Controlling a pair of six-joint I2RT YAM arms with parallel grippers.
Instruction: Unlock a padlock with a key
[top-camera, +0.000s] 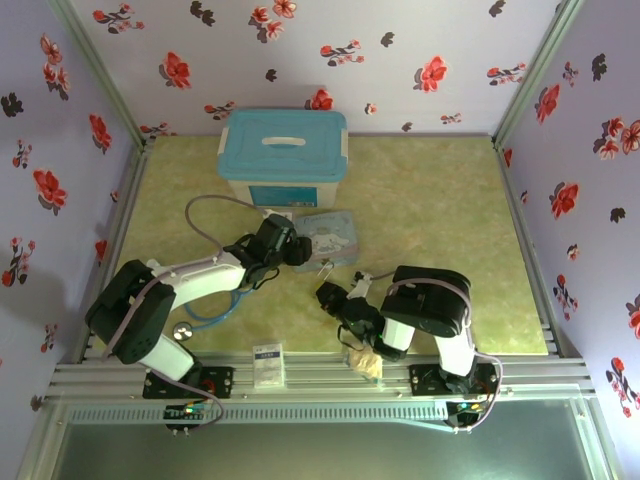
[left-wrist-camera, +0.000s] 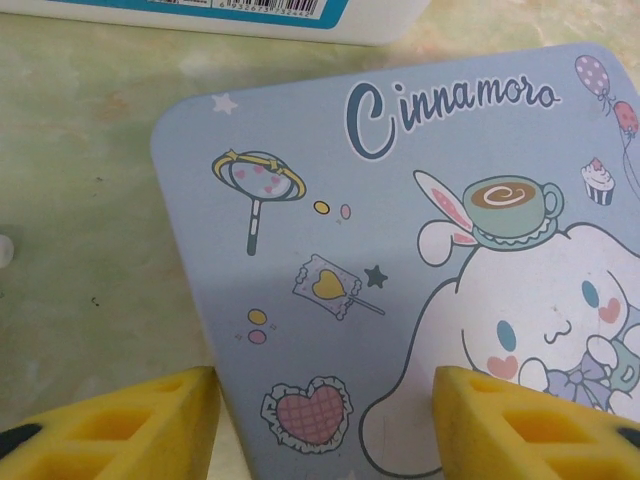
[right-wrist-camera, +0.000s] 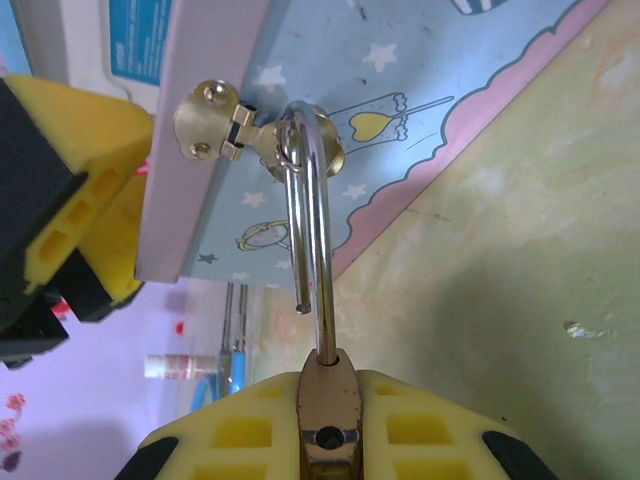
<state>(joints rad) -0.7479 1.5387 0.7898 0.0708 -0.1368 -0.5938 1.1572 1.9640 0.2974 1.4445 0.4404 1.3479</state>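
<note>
Two pincers are mine. My left pincer (left-wrist-camera: 325, 388) stands open at the cartoon tin (left-wrist-camera: 400, 250) in the middle of the worktop (top-camera: 450, 200): one yellow finger (left-wrist-camera: 130, 425) just off the tin's left edge, the other over its printed lid. Behind the tin sits a box with a blue lid (top-camera: 283, 145). To the right, my right pincer (right-wrist-camera: 326, 430) is clamped on the brass body of the padlock (right-wrist-camera: 322, 290), which lies at the tin's edge. Its shackle is sprung, the short end free of the body, and hooked through the ring of the tin's brass clasp (right-wrist-camera: 215, 120). A pale lumpy wad (top-camera: 362, 362) lies near my right arm's base.
</note>
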